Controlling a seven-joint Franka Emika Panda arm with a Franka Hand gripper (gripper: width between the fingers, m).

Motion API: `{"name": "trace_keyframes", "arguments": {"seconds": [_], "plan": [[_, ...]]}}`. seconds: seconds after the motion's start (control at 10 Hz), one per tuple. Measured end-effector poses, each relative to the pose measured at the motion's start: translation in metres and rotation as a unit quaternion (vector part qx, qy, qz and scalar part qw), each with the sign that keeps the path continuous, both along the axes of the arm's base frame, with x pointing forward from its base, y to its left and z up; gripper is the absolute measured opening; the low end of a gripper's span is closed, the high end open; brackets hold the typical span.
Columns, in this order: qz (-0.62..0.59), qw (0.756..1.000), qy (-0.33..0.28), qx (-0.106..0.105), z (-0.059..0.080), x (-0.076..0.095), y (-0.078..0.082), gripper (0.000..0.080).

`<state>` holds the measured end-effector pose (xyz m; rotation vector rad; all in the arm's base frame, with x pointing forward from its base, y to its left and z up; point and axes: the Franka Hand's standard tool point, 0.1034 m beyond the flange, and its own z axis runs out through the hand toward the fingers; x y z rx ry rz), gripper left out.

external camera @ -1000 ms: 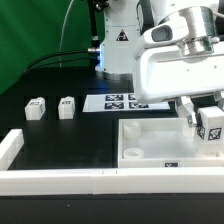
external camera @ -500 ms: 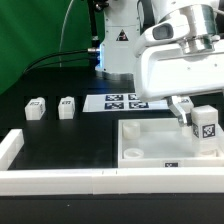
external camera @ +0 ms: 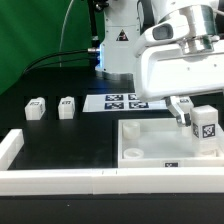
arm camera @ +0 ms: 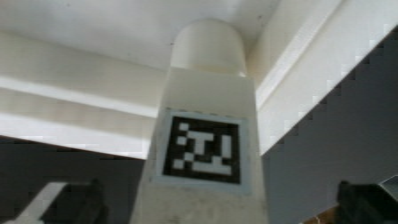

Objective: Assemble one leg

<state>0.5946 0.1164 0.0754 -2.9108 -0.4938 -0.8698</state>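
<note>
**A:** Where does the leg sit at this moment?

**B:** The small white plastic leg with its black-and-white square tag stands at the right edge of the exterior frame, over the near corner of the large white square tray-like piece with a raised rim. In the wrist picture the leg fills the middle of the frame, its rounded end pointing toward the pale tray surface beyond.

**A:** And the robot's white two-finger gripper?

**B:** The gripper hangs right at the leg, with the jaws spread wide. One finger shows just beside the leg; the dark fingertips sit apart from its sides in the wrist picture. Nothing looks clamped, so the leg seems to be standing on its own in the corner seat.

**A:** Why that corner?

**B:** Probably because the leg mounts there; whether it is fully seated cannot be told.

**A:** The rest?

**B:** Two more small white tagged blocks wait at the left on the black table, well apart from the tray. The flat white marker board lies behind.
</note>
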Motion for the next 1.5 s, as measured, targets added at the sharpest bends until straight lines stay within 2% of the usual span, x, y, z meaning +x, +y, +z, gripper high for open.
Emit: {"name": "trace_keyframes", "arguments": {"seconds": [0.4,0.6,0.8,1.0,1.1,1.2,1.3,1.5], "plan": [[0.005,1.000,0.001,-0.005,-0.001,0.000,-0.002,0.0649],[0.009,1.000,0.025,-0.009,-0.004,-0.001,-0.003,0.0649],[0.012,0.994,0.103,-0.019,-0.007,0.004,-0.010,0.0649],[0.015,0.984,0.178,-0.025,-0.002,0.010,-0.006,0.0649],[0.008,0.969,0.245,-0.028,-0.001,0.002,-0.002,0.0649],[0.007,0.964,0.265,-0.027,0.004,0.008,0.001,0.0649],[0.004,0.968,0.249,-0.025,0.004,0.012,0.000,0.0649],[0.003,0.968,0.250,-0.025,0.003,0.012,-0.002,0.0649]]}}
